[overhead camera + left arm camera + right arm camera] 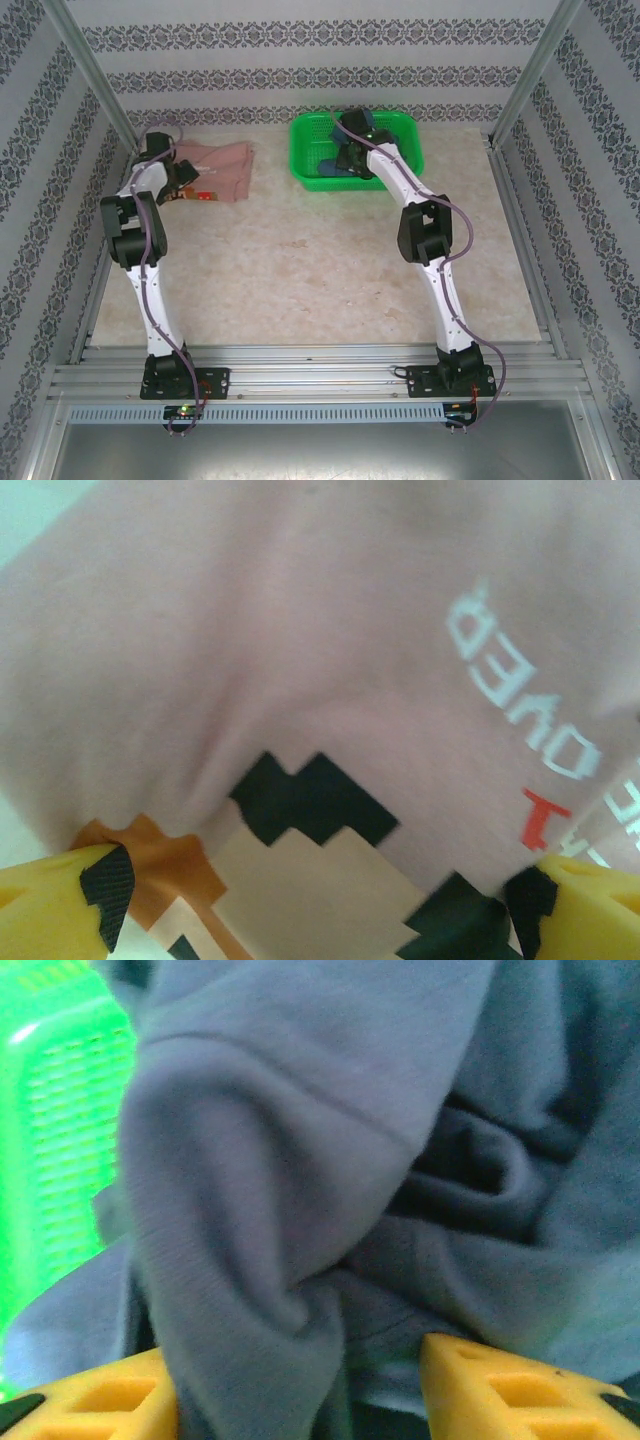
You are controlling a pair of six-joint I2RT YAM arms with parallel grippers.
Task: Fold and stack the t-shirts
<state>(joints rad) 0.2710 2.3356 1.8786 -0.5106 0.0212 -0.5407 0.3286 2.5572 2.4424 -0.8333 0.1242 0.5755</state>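
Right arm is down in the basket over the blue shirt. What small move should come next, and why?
Probably close the right gripper onto the blue shirt. A raised fold sits between its yellow fingers, which look apart, and the shirt lies bunched in the green basket, so it needs a grip before it can be lifted out.

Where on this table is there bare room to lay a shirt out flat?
The wide middle of the table is bare, between the left arm and right arm and nearer than the pink shirt and green basket. So is the strip right of the right arm. The far edge is crowded.
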